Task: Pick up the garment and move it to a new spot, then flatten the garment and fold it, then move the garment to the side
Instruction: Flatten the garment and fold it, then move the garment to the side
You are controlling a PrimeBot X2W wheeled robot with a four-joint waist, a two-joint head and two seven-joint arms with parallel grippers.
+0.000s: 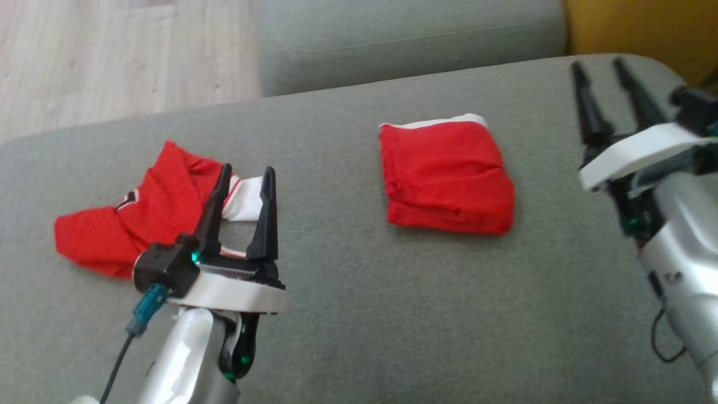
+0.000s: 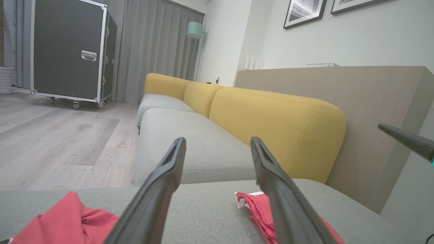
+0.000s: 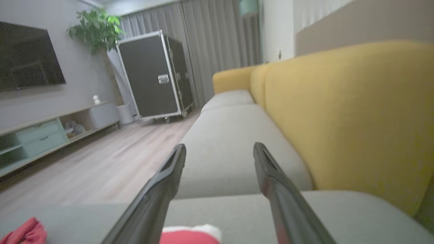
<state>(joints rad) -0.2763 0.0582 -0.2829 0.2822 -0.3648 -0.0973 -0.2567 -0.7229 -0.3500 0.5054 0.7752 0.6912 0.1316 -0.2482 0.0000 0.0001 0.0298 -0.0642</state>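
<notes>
Red crumpled shirt (image 1: 140, 219) lies beyond left hand (image 1: 247, 171), folded garment (image 1: 446, 177) apart.

Carried everything on a grey fabric sofa seat (image 1: 392, 314), broad and flat, rounded along its far edge. Bore two pieces of red cloth, well apart. Held a folded red garment (image 1: 449, 179) right of the middle: a neat, roughly square packet, lying flat, with a white strip showing along its far edge and a few creases across the top layer. Held a crumpled red garment (image 1: 151, 207) toward the left: spread loosely, rumpled, with a white part at its right side and a small dark-and-white mark near its middle. Showed plain grey fabric between the two. Stood on a pale wood-plank floor (image 1: 112, 56), seen beyond the far left edge.
</notes>
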